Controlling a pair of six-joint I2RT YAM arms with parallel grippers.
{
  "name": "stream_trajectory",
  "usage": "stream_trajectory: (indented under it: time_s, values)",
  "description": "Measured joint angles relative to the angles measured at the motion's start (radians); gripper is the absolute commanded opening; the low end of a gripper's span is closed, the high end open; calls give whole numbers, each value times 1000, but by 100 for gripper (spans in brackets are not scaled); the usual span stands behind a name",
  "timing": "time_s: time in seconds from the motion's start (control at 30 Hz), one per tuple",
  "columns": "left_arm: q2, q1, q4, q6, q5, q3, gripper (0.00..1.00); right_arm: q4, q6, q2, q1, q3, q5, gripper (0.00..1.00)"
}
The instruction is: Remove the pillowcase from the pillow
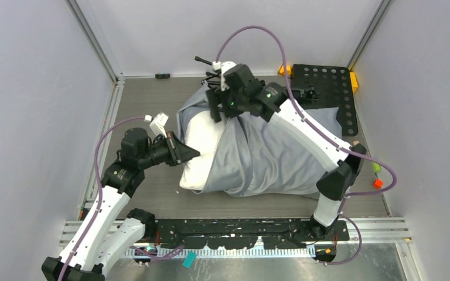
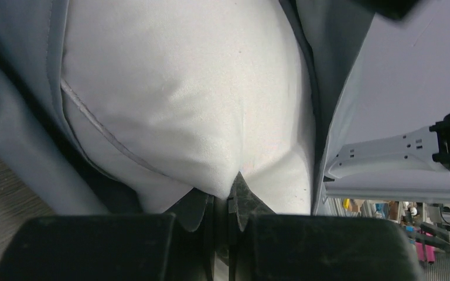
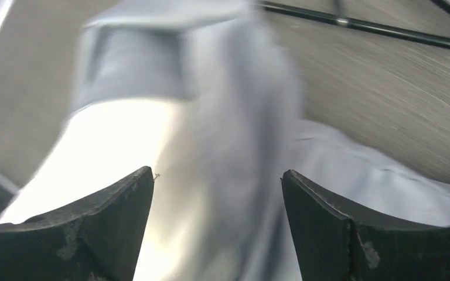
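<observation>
One desk (image 1: 152, 199) carries it all. Pillowcase (image 1: 269, 158) lies mid-desk, bunched toward the right and far side, covering most of the pillow (image 1: 202, 143). The pillow's white left end is bare and faces the left arm. Left fingers (image 2: 232, 190) are closed tight on a pinch of that bare end, so that's the anchor. Right fingers (image 1: 217, 111) sit at the far-left lip of the case, spread wide w/ a ridge of grey cloth between them, not clamped. Wrist view is blurred, so can't tell if they touch the cloth.

Step in hand, I'd say: grip the case, then strip it rightward. To do it well, close the right fingers on case cloth only, w/ no white fabric in the bite. Take the hem, not a loose mid-fold, else it prob. just stretches. Pull right along the pillow's length, low to the desk, while the left holds firm. Risk: pillow drags w/ the case if the left pinch slips.
</observation>
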State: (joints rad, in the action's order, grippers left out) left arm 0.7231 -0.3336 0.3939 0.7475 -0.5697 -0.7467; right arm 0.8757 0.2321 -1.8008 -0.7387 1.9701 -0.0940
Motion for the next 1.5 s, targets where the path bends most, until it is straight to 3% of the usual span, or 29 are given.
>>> stream_trajectory:
  time_s: [0.13, 0.4, 0.6, 0.67, 1.03, 1.5]
  values:
    - [55, 0, 0, 15, 1, -29, 0, -8, -32, 108, -150, -53, -2, 86]
    - [75, 0, 33, 16, 25, -90, 0, -3, -42, 326, -226, -188, -33, 86]
    - [108, -1, 58, 15, 48, -156, 0, -23, -76, 402, -501, -323, -91, 82]
    - [115, -1, 69, 16, 55, -166, 0, -38, -92, 417, -536, -369, -105, 81]
    - [143, -5, 141, 35, 107, -212, 0, -130, -143, 349, -544, -424, -270, 81]
    - [223, 82, 357, -129, 238, -396, 0, -156, -48, 444, -545, -802, -415, 79]
